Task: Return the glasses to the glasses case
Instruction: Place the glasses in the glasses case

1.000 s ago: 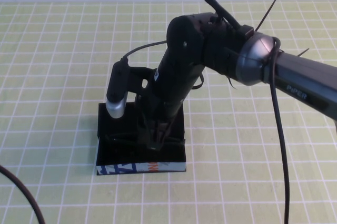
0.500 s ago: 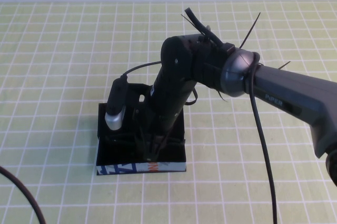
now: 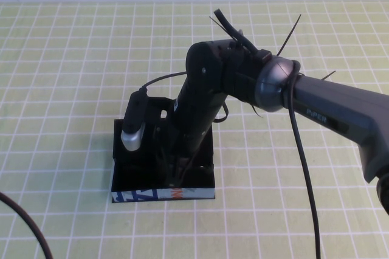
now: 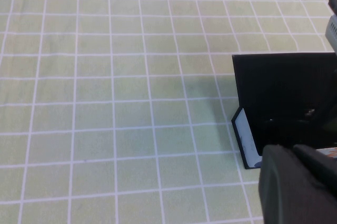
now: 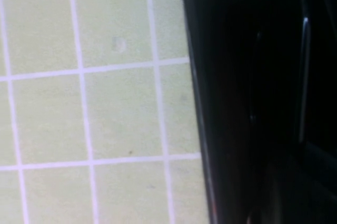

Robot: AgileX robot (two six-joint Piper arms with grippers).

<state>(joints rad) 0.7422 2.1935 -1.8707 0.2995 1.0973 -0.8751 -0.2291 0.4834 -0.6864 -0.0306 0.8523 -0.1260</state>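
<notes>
Glasses (image 3: 141,160), thin and black, lay barely discernible inside the open black glasses case (image 3: 137,177) on the green-checked desk (image 3: 61,89), as the right gripper (image 3: 176,177) reached down into the box near its blue-white printed front strip (image 3: 140,195). Whether that gripper was spread or pinching the frame could not be told against the dark interior. The left gripper (image 4: 295,187) appeared only as a dark shape in its own wrist view, hanging just beside the case's corner, shut and empty.
</notes>
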